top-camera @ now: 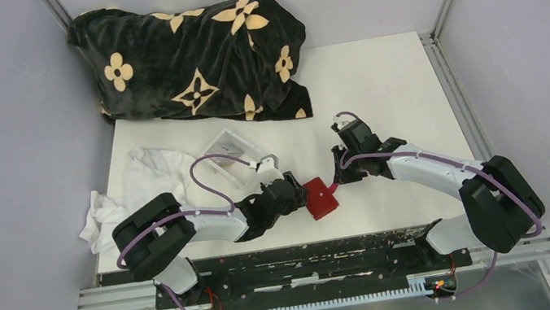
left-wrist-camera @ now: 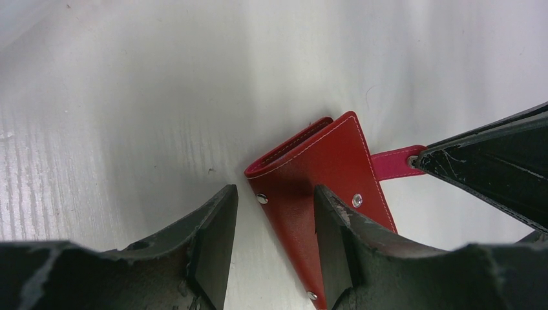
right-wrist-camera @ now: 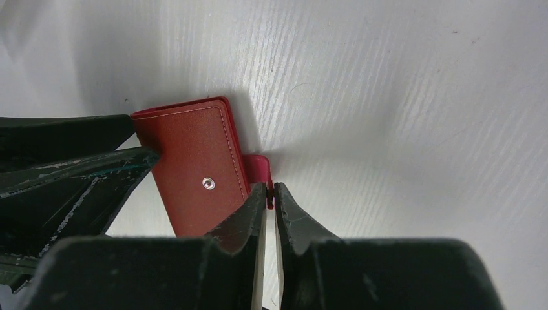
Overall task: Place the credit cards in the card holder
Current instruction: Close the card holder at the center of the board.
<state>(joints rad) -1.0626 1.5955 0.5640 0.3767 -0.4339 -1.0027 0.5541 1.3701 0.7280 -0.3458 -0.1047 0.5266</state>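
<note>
Barely getting started here, folks. The card holder point(top-camera: 321, 199) is lying folded shut on the bench point(top-camera: 385, 89), near the front edge between my two arms. My right pincer point(right-wrist-camera: 271, 189) is clenching on its snap tab point(right-wrist-camera: 258, 165), and my left pincer point(left-wrist-camera: 274, 192) is sitting spread around the body, not squeezing. I'm not seeing any credit cards anywhere near it, so the opening and all the loading are looking left to do.
</note>
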